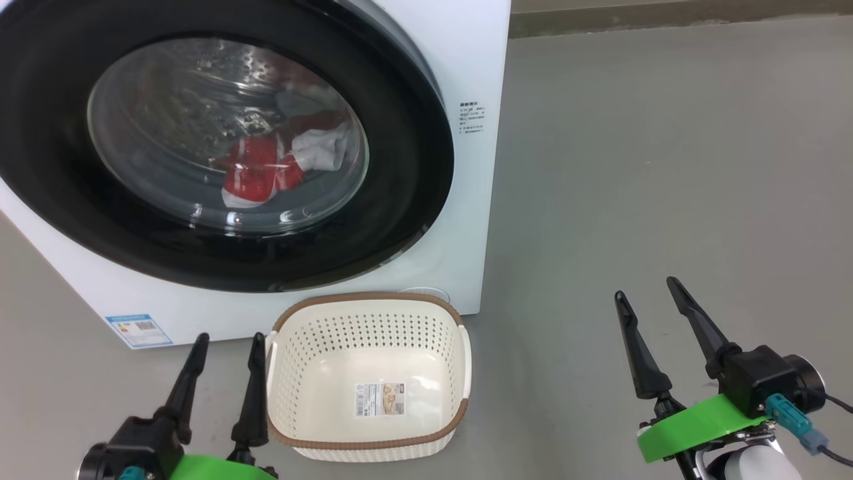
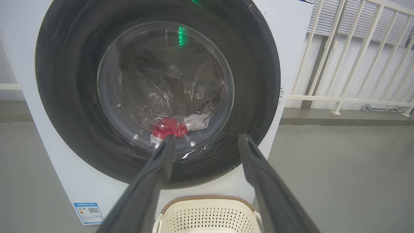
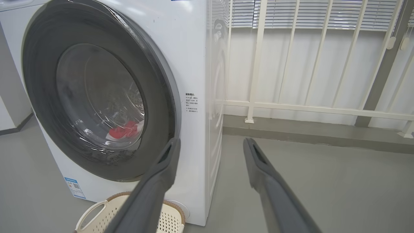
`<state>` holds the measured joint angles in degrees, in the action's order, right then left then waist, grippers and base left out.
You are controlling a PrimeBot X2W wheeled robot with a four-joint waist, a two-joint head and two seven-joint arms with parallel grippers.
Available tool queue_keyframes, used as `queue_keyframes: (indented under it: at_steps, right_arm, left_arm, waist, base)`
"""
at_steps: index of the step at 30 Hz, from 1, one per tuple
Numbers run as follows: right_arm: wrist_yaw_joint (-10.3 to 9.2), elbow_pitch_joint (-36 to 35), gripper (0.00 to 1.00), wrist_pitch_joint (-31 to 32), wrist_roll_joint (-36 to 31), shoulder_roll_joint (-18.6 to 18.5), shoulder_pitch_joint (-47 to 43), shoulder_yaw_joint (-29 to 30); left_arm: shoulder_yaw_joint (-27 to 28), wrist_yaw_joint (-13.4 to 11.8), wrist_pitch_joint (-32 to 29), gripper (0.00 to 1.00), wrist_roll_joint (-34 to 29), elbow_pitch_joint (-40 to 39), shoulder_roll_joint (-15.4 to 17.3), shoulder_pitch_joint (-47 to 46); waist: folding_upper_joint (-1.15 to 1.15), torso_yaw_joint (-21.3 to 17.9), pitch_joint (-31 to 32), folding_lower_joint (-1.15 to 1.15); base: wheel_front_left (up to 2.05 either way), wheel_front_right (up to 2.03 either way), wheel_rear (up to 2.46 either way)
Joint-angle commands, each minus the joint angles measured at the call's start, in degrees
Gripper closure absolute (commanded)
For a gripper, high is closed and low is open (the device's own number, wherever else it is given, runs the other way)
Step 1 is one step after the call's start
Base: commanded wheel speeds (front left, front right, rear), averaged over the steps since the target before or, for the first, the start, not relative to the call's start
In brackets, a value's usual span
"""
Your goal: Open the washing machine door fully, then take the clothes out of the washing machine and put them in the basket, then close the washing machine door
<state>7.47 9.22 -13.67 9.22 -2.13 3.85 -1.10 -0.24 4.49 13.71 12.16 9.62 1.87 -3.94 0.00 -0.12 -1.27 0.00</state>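
The white washing machine (image 1: 480,60) stands at the upper left with its round black-rimmed door (image 1: 400,220) closed against the front. Behind the glass lie the red and white clothes (image 1: 273,167) at the bottom of the drum. The cream basket (image 1: 460,347) sits empty on the floor just in front of the machine. My left gripper (image 1: 228,341) is open at the basket's left side, fingers pointing at the door (image 2: 255,97). My right gripper (image 1: 648,288) is open over bare floor well to the right of the machine (image 3: 194,48).
Grey floor (image 1: 666,167) spreads to the right of the machine. A white railing (image 3: 291,106) with blinds behind it runs along a raised kerb beyond the machine's right side. A blue label (image 1: 138,330) is stuck low on the machine front.
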Motion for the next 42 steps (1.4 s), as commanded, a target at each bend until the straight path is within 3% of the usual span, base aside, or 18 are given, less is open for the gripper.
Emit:
queue_keyframes:
  at_steps: [1,29,30,31,33,34,36,42]
  right_arm:
    - [0.02,-1.84,0.0,-0.96,-1.96,-0.72,2.1,-1.67]
    - [0.02,-1.32,0.0,-1.33,-0.45,-0.75,1.73,-2.84]
    - [0.02,-1.33,0.14,-1.33,-0.51,-0.75,1.72,-2.79]
    - [0.02,-1.2,0.6,-1.33,-0.62,-0.75,1.71,-2.89]
    - [0.02,-0.98,0.82,-1.33,0.51,-0.75,1.96,-2.92]
    - [0.02,-0.98,0.82,-1.33,0.51,-0.75,1.96,-2.92]
    - [0.02,-0.58,1.0,-1.33,2.18,-0.75,2.58,-3.14]
    - [0.02,2.51,1.0,-1.33,7.09,-0.75,5.41,-4.73]
  left_arm:
    - [1.58,-0.42,0.92,0.0,-1.96,-1.98,0.97,-2.5]
    - [1.76,-0.06,1.29,0.0,-2.42,0.07,1.0,-2.45]
    - [1.73,-0.05,1.29,0.0,-2.41,0.04,1.0,-2.49]
    - [1.64,-0.06,1.29,0.0,-2.4,-0.03,1.0,-2.58]
    - [1.55,-0.11,1.29,0.0,-2.26,-0.17,1.0,-2.79]
    - [1.55,-0.11,1.29,0.0,-2.26,-0.17,1.0,-2.79]
    - [1.55,-0.13,1.29,0.0,-2.13,-0.35,1.0,-3.07]
    - [1.62,0.0,1.29,0.0,-2.0,-0.86,1.0,-4.11]
  waist:
    - [0.0,-0.09,0.09,0.0]
    - [0.0,-0.46,0.11,0.0]
    - [0.0,-0.42,-0.01,0.0]
    - [0.0,-0.31,-0.28,0.0]
    - [0.0,-0.14,-0.9,0.0]
    - [0.0,-0.14,-0.9,0.0]
    - [0.0,-0.03,-1.63,0.0]
    - [0.0,0.57,-4.02,0.0]
  base:
    - [0.0,0.0,0.0]
    - [0.0,0.0,0.0]
    - [0.0,0.0,0.0]
    - [0.0,0.0,0.0]
    - [0.0,0.0,0.0]
    - [0.0,0.0,0.0]
    - [0.0,0.0,0.0]
    - [0.0,0.0,0.0]
